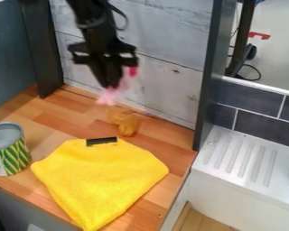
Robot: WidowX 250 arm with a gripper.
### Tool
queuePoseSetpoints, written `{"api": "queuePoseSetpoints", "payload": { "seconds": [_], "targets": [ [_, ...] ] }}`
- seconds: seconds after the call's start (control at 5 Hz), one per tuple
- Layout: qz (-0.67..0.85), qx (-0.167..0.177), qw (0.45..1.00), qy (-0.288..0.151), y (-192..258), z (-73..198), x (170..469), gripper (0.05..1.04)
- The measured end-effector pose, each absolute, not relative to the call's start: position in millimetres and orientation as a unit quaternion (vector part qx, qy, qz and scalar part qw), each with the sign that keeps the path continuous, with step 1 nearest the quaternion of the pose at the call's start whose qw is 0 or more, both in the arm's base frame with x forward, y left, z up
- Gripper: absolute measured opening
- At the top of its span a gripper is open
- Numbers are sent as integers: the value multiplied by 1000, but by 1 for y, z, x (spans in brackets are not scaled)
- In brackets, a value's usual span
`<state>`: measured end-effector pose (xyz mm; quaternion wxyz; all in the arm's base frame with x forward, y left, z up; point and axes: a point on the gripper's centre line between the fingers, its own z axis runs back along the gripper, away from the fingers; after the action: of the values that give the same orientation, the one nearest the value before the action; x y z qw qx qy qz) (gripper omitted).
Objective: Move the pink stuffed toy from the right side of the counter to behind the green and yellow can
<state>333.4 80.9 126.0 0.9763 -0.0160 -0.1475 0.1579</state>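
Note:
The black gripper (112,85) hangs over the back of the wooden counter, shut on a blurred pink thing (115,92) with a redder spot at its upper right. The pink thing's lower end points down and to the left. Just below and to the right, an orange-brown item (128,123) lies on the counter near the back wall. In front of it a yellow cloth (101,178) is spread out, and a small black bar (101,141) rests at its back edge. An open-topped can (9,151) with a green and yellow label stands upright to the left.
A grey-white plank wall (162,76) closes off the back, between dark uprights on the left and right. To the right is a white ribbed drainboard (237,158) beside dark tiles (261,122). The counter's front edge runs along the lower left.

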Motion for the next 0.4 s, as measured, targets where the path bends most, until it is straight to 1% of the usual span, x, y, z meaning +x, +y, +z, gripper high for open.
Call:
{"api": "queuePoseSetpoints", "payload": {
  "seconds": [0.2, 0.4],
  "targets": [
    [196, 22, 971, -138, 128, 135, 326, 194],
    [233, 45, 967, -97, 174, 110, 313, 194]
  ]
}}
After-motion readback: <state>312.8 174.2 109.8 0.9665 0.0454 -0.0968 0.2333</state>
